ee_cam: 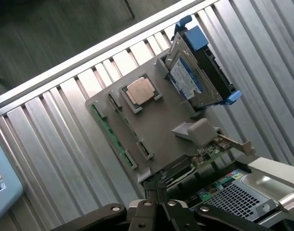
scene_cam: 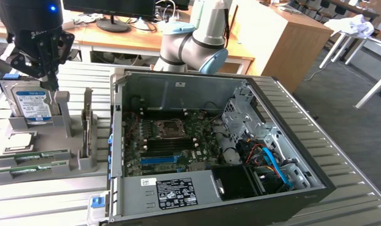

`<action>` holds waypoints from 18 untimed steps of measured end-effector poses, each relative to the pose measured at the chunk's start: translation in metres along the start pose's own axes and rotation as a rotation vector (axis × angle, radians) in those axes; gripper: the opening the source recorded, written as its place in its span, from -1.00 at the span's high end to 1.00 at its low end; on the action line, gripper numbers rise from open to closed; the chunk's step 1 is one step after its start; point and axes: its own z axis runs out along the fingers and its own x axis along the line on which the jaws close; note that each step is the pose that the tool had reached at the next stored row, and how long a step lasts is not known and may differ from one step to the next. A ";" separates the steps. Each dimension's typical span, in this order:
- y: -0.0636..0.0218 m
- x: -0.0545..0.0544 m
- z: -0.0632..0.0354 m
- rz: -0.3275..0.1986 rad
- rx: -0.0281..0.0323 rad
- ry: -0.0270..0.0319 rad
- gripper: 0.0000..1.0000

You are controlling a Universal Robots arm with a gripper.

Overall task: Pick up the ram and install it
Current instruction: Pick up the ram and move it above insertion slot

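Office desks stand behind a ribbed metal counter (scene_cam: 52, 202) carrying an open PC case (scene_cam: 178, 87) and a grey parts holder (scene_cam: 83, 162). At upper left the end effector (scene_cam: 51, 85) hangs over the holder, fingers pressed together, empty — the ram (scene_cam: 28, 168) lies slotted at lower left. This looks like the approach step; a grasp would need parted fingers squared to the stick's thin edges.

No print legible anywhere.
Hard drive (scene_cam: 32, 104), left of exterior frame: blue-white label (scene_cam: 35, 106), lettering too small to read.
Power supply housing (scene_cam: 132, 200), lower centre: black label (scene_cam: 176, 193) and white barcode sticker (scene_cam: 142, 181), both unreadable.
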 end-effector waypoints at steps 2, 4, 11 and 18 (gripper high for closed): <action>0.0000 0.000 0.0000 -0.013 -0.0003 0.0006 0.80; 0.0000 0.000 0.0000 -0.026 -0.0007 0.0012 0.80; 0.0000 0.000 0.0001 -0.072 -0.0017 0.0032 0.80; 0.0000 0.000 0.0001 -0.118 -0.0028 0.0052 0.80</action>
